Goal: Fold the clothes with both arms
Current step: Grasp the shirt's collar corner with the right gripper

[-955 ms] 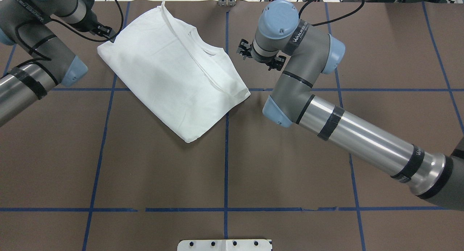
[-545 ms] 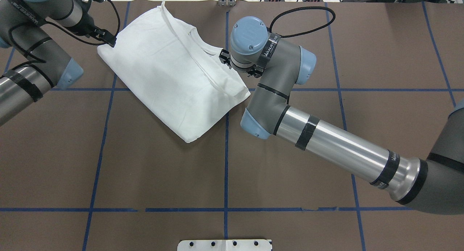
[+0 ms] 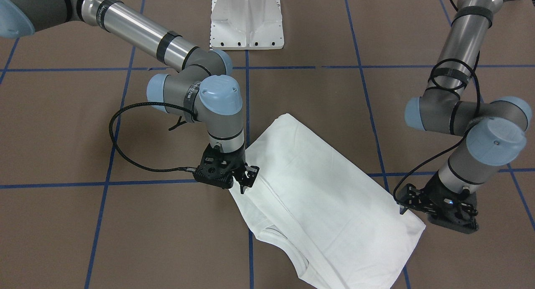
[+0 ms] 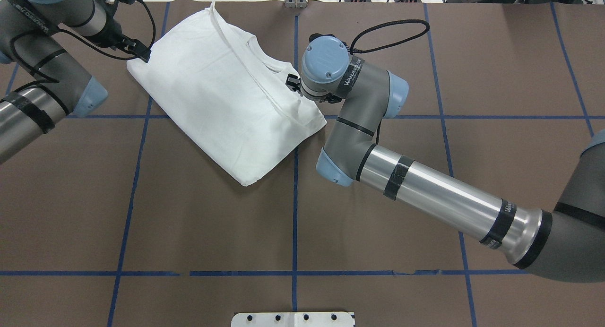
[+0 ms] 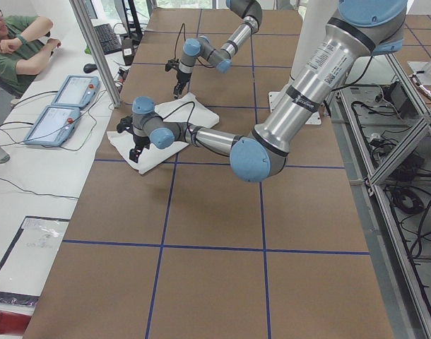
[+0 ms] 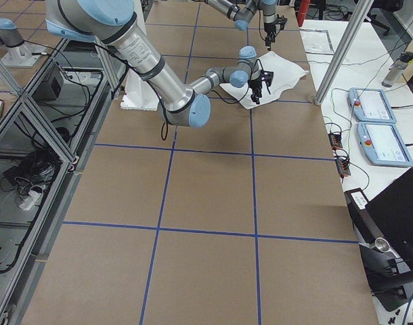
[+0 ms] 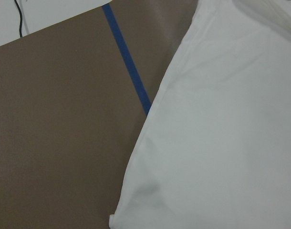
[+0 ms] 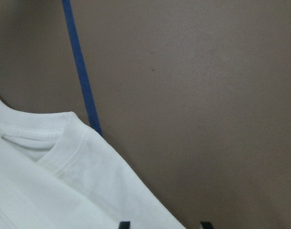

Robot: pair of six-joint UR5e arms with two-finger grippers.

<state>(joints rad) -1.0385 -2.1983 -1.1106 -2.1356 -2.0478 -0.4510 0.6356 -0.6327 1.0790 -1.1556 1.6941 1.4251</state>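
On the table [image 4: 212,223], the shirt [image 4: 222,95] looks limp and light, best pinched at its edges; the right hand [image 3: 247,178] gapes there, the left hand [image 3: 403,205] cannot be judged.

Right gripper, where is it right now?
In the overhead view the right gripper sits just right of centre, at the right edge of the folded white shirt, right beside its collar.

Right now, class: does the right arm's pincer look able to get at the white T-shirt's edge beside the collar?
Probably yes. The right pincer is open right at the white T-shirt edge next to the collar, its jaws straddling cloth and bare table. Nothing stands between them.
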